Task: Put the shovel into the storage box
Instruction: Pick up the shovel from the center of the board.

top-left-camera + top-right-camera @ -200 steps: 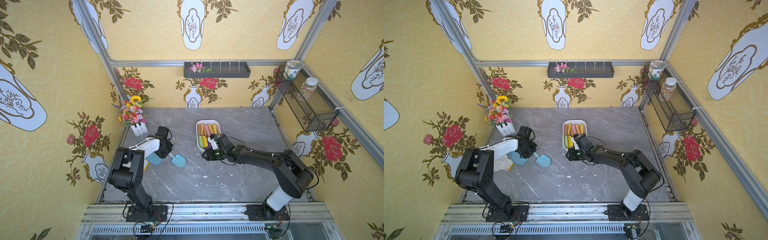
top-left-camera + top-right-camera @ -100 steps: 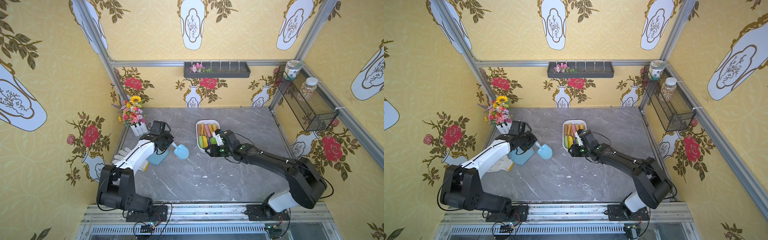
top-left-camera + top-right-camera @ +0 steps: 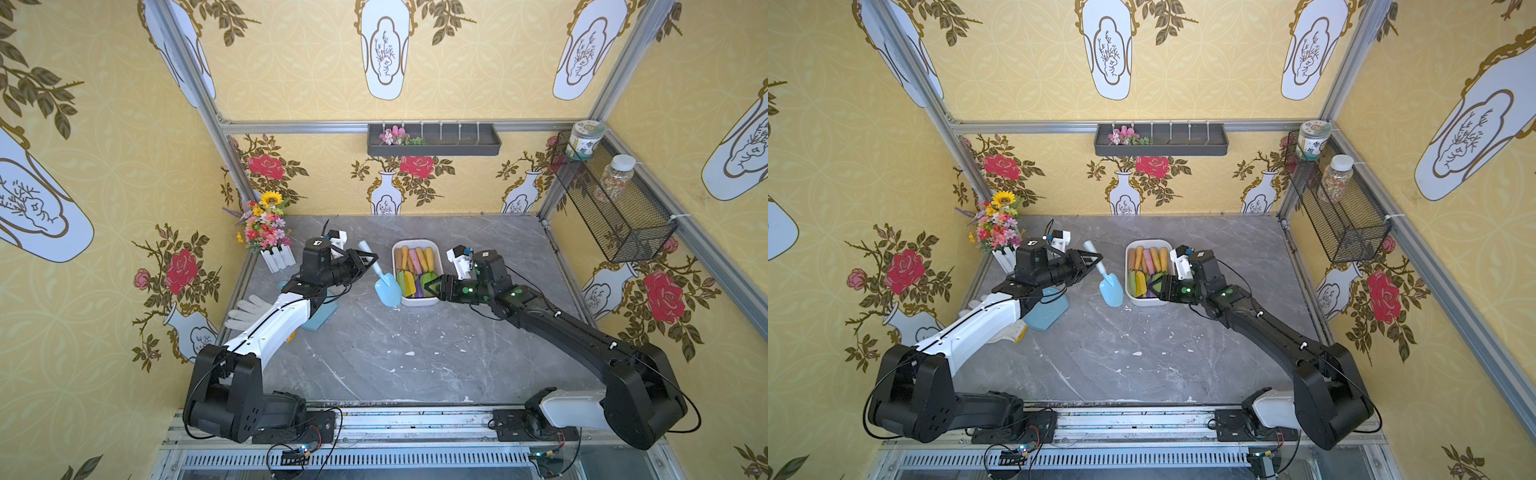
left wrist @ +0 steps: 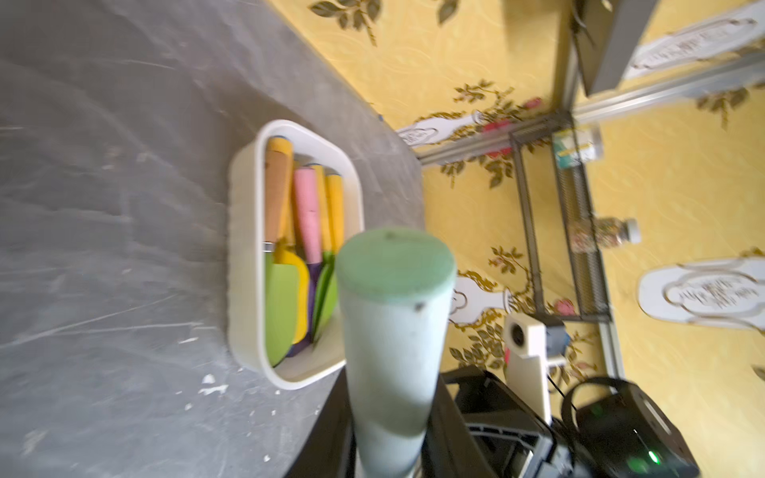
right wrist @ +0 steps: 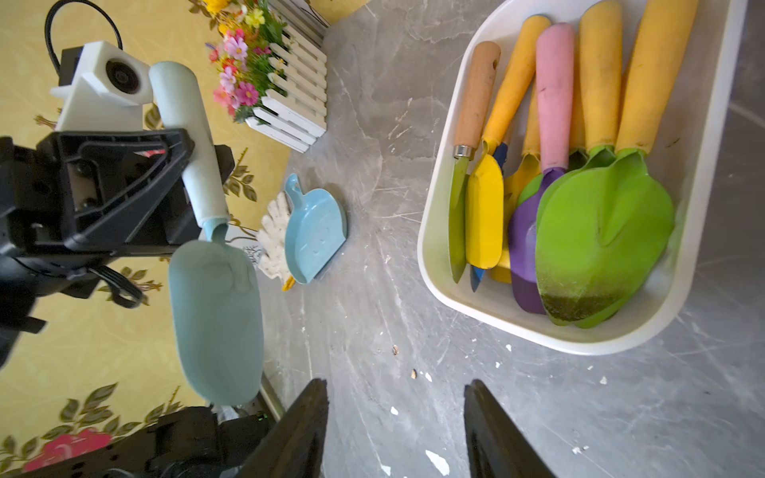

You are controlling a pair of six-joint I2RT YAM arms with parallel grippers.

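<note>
Marbled tabletop (image 3: pixel 395 353), storage box (image 3: pixel 417 302); jar label (image 3: pixel 583 146) illegible

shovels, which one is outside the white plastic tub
The pale blue plastic shovel, held by its handle in the left gripper; all the others lie inside the white tub.

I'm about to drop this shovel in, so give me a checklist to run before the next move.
1. Left gripper shut on the shovel handle: ok.
2. Shovel off the table: ok.
3. Shovel above the box: not ok, the blade hangs beside it.
4. Right gripper out of the way: cannot tell; it is open, close to the box's near end.
5. Room in the box: cannot tell; tools crowd it.
</note>
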